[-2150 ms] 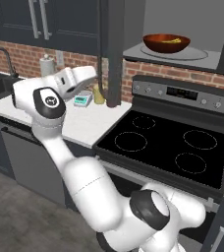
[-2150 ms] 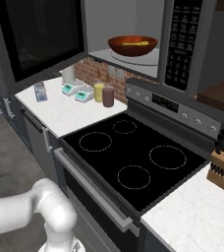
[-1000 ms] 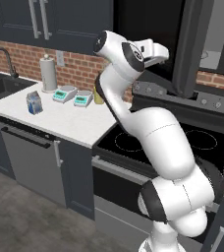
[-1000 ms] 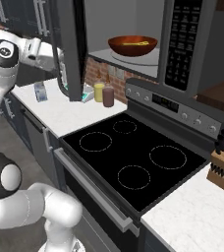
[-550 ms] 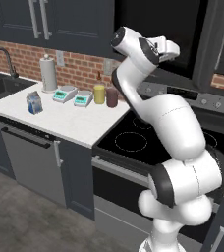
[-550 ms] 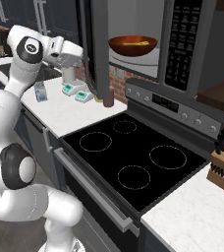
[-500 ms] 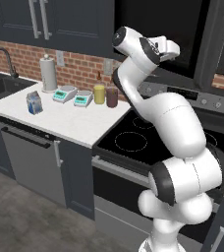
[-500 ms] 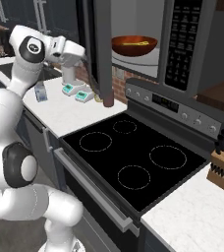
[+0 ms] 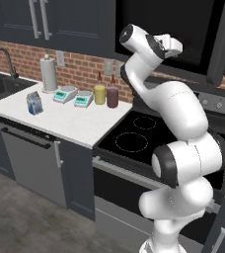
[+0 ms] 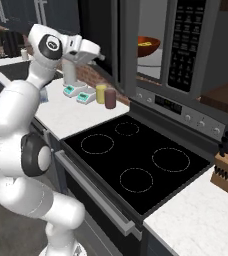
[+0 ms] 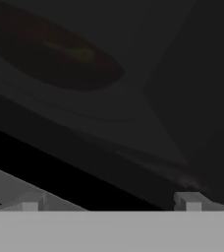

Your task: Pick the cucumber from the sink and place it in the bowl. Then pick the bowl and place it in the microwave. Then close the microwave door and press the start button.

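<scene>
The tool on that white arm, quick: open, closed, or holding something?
Tool: open, holding nothing; its two fingertips stand wide apart, pressed close against the microwave door.

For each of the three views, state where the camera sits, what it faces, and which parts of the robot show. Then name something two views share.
Left base view: behind the arm's left, facing counter and stove; arm rises at right, pressing the microwave door.
Right base view: behind its right, facing stove and microwave; arm at left.
Hand view: on the hand, facing the door glass, bowl dim behind it; fingers at bottom.
Shared: both base views show the stove; right base and hand views show the bowl.
</scene>
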